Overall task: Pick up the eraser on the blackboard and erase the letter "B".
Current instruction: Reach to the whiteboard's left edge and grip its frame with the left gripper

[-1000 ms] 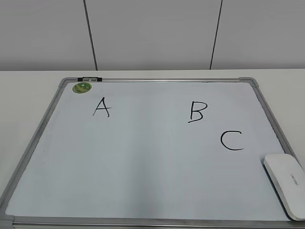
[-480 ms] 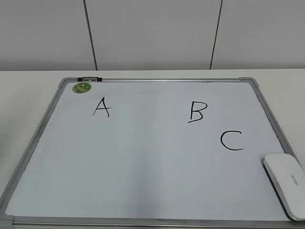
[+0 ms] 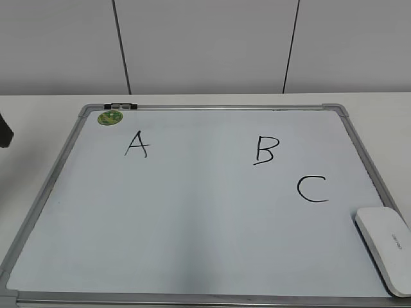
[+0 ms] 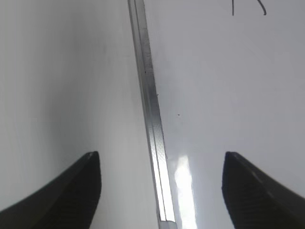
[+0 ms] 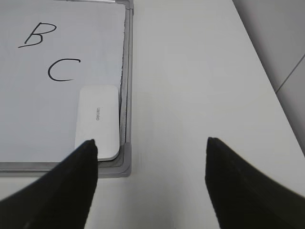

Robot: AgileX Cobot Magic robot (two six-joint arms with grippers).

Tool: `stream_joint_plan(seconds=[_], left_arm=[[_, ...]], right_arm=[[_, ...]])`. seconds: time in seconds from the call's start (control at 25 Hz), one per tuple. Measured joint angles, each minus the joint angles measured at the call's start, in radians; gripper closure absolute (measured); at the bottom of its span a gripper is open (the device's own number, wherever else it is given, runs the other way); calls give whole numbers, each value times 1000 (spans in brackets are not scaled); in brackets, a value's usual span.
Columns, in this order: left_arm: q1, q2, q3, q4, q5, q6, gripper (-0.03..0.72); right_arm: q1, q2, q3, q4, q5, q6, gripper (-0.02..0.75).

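Observation:
The blackboard (image 3: 192,212) is a pale white board in a silver frame, lying flat on the table. The black letter "B" (image 3: 266,150) is right of centre, with "A" (image 3: 137,144) to its left and "C" (image 3: 313,189) below right. The white eraser (image 3: 387,247) lies at the board's near right corner; it also shows in the right wrist view (image 5: 97,121), below "C" (image 5: 63,69) and "B" (image 5: 37,35). My right gripper (image 5: 150,145) is open and empty, over the bare table just right of the eraser. My left gripper (image 4: 162,160) is open and empty above the board's left frame (image 4: 150,95).
A round green magnet (image 3: 110,118) sits at the board's far left corner, with a small black and grey clip (image 3: 121,105) on the frame. A dark part of the left arm (image 3: 4,131) shows at the left edge. White table (image 5: 190,81) surrounds the board; a grey wall stands behind.
A dark part of the left arm has come into the exterior view at the left edge. The board, letters and eraser have not moved.

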Motion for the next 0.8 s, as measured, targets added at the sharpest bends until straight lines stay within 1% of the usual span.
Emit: stream_joint_plan(seconds=[0.16, 0.44, 0.8], left_arm=[[0, 135, -44, -12, -10, 7, 126], [0, 329, -123, -14, -38, 11, 184], [0, 504, -250, -33, -39, 11, 293]], right_arm=[[0, 0, 0, 0, 0, 0, 194], [0, 0, 0, 0, 0, 0, 195], [0, 0, 0, 0, 0, 0, 195]])
